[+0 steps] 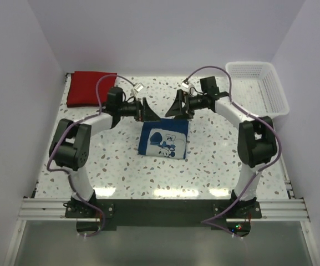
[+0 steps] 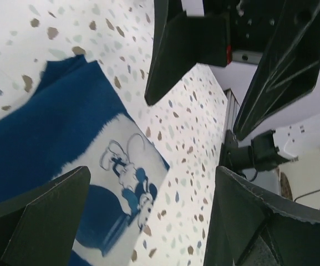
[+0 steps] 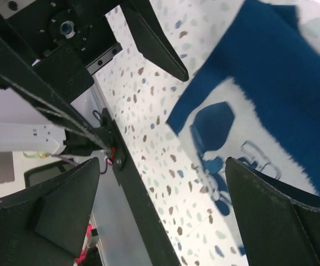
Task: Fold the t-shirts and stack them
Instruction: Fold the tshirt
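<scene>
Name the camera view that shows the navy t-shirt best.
Top external: the whole folded navy t-shirt lies in frame, print up. Both wrist views catch only part of it, close up and cut off by the frame edges.

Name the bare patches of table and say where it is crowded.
Bare: the near strip of table between navy shirt and arm bases; also each side of that shirt, out to the arms. Crowded: over the navy shirt's far edge, where the open left gripper and right gripper hover.
</scene>
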